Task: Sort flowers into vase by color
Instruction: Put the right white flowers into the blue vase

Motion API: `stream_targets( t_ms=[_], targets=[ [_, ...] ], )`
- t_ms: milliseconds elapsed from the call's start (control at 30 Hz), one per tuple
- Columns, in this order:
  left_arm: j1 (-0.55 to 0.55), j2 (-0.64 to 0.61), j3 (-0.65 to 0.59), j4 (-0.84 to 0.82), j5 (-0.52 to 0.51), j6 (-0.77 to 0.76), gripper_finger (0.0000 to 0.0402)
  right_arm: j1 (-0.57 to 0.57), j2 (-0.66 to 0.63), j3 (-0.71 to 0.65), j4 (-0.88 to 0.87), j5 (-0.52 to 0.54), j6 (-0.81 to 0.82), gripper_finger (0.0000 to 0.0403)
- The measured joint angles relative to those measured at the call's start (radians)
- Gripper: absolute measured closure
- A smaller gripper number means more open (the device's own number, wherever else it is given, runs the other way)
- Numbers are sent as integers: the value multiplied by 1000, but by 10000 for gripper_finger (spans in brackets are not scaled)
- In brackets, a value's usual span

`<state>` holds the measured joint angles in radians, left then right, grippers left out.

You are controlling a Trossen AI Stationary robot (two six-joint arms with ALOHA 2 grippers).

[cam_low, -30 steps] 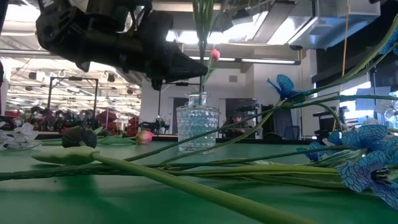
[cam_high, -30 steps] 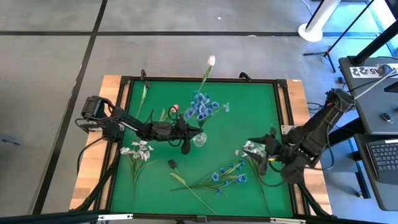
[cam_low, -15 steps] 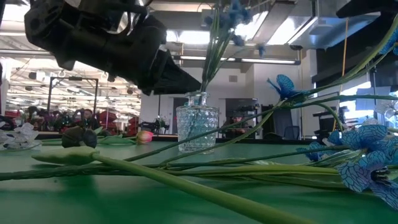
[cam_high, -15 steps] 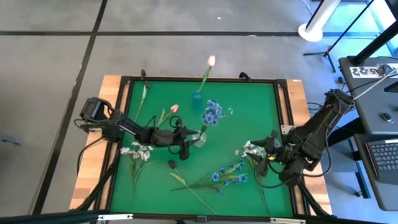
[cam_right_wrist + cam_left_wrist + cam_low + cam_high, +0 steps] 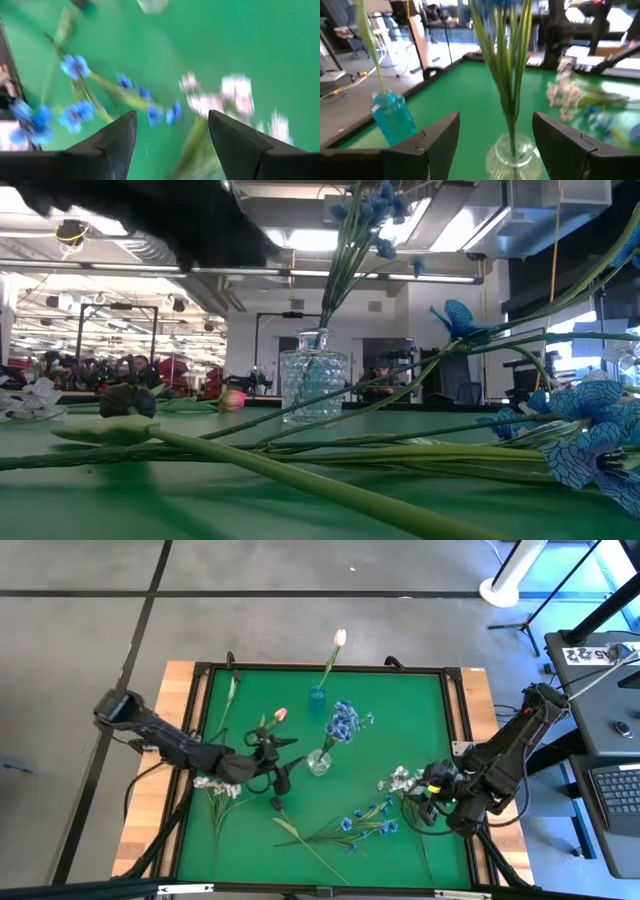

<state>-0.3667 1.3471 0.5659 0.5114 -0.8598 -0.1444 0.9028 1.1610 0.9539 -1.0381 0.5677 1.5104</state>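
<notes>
Blue blossom spray on thin green stems (image 5: pixel 343 722) stands in the clear cut-glass vase (image 5: pixel 319 763) near table centre, leaning to the far right. Left gripper (image 5: pixel 276 758) sits just left of the vase, fingers spread wide, nothing between them; the left wrist view shows the stems and vase mouth in the gap ahead, untouched. Right gripper (image 5: pixel 428 802) hovers at the near right, jaws apart and empty, over the white blossom cluster (image 5: pixel 401 780) and beside the loose blue spray (image 5: pixel 365 820) lying flat on the green mat (image 5: pixel 400 710).

Other flowers: a pink tulip bud (image 5: pixel 339 637) stands in the small blue vase (image 5: pixel 317 696) at the far middle; a second pink tulip (image 5: pixel 279 714) lies left of centre; another white cluster (image 5: pixel 220 780) lies at the near left.

Handling, judged: sprays are very light, with thin springy wire-like stems and soft, crushable fabric heads. Grip mid-stem, clear of the blossoms; heads snag on neighbouring stems. Stems lie flat, so fingers must come down close to the mat. The glass vase looks narrow-necked and may tip if a stem drags on it.
</notes>
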Motion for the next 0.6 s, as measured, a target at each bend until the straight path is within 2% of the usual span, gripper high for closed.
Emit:
stream_targets(
  t_ms=[167, 300, 600],
  targets=[
    [-60, -119, 0, -68, -16, -31, 156, 0, 14, 0, -73, -241, 168, 158],
    [-96, -146, 0, -78, -17, -64, 156, 0, 82, 0, -117, -378, 221, 158],
    [-136, -146, 0, -111, -17, -119, 156, 0, 309, 0, -60, -376, 279, 158]
  ],
)
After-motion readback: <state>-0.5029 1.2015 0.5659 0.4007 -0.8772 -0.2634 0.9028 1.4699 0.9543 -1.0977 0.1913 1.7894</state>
